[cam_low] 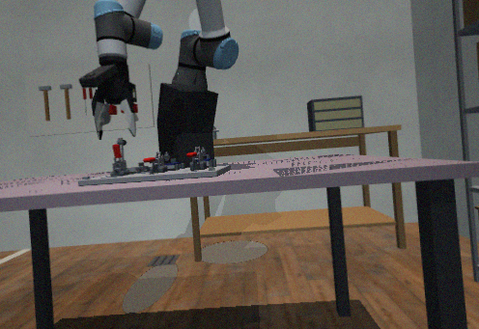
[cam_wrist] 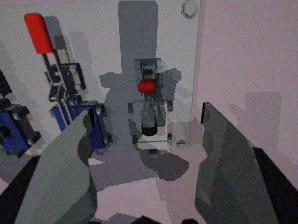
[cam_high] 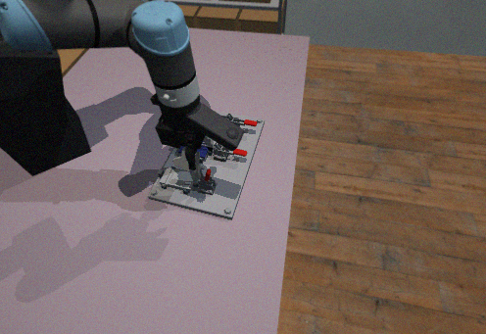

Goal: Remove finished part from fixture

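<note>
The fixture plate (cam_high: pixel 211 206) (cam_low: pixel 159 178) (cam_wrist: pixel 175 45) lies on the table. At its end station, the toggle clamp's red handle (cam_high: pixel 208 175) (cam_low: pixel 117 150) (cam_wrist: pixel 147 85) stands upright. A pale part (cam_wrist: pixel 161 135) shows under and beside that clamp's dark tip, between small posts; its slot cannot be made out. Two blue blanks (cam_wrist: pixel 97 136) (cam_wrist: pixel 12 131) sit at the other stations, under clamps whose red handles (cam_high: pixel 240 152) (cam_high: pixel 251 122) lie down. My gripper (cam_low: pixel 117 135) (cam_wrist: pixel 147 106) is open and empty, pointing down above the end station, its fingers spread to either side of the clamp.
The upright clamp rises close below my fingertips. The neighbouring clamp and blue blank are beside my left finger in the wrist view. Table surface (cam_high: pixel 265 244) (cam_wrist: pixel 250 60) extends past the plate's end. Behind are a wooden bench (cam_low: pixel 309 134) and shelving.
</note>
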`<action>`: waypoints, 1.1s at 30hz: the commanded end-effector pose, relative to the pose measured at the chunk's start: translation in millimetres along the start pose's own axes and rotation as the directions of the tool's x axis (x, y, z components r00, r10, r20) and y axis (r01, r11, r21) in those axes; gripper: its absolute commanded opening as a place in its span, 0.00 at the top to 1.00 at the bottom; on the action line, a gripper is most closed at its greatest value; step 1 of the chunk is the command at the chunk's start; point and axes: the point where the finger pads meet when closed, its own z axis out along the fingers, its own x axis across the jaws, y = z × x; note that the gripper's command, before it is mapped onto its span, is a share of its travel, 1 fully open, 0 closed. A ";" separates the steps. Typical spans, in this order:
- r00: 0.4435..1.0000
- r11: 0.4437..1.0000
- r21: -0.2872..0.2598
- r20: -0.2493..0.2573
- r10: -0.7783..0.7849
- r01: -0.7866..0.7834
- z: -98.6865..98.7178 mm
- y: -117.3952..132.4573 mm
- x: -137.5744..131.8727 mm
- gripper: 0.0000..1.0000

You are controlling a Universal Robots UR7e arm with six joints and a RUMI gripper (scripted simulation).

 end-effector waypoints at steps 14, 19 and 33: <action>1.000 1.000 0.001 -0.001 0.000 0.000 1.6 -0.4 0.2 0.41; 1.000 1.000 0.001 -0.001 0.000 0.000 1.7 -0.4 0.2 0.41; 1.000 1.000 0.001 -0.001 0.000 0.000 1.7 10.2 0.2 0.41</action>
